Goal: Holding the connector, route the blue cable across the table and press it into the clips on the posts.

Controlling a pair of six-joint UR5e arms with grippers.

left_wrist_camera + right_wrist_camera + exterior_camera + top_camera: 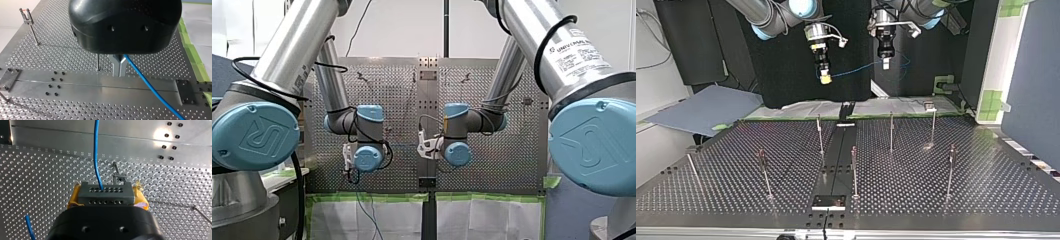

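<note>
Right gripper: yellow pads clamped on the grey, hole-studded block connector. A thin blue cable runs from it to the left gripper, whose metal fingers are pinched together on it.

Both are held high; no clip is threaded.

Advice: keep the span taut and lower it squarely over each clip.

Slim steel clip-topped posts stand on the perforated metal table, with green tape along its edge.

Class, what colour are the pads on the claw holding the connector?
Yellow pads; the right wrist view shows them best.

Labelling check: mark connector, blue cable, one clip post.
connector (104,193), right wrist view, perforated grey face.
blue cable (146,79), left wrist view, mid-length stretch.
clip post (28,21), left wrist view, clip base.
</note>
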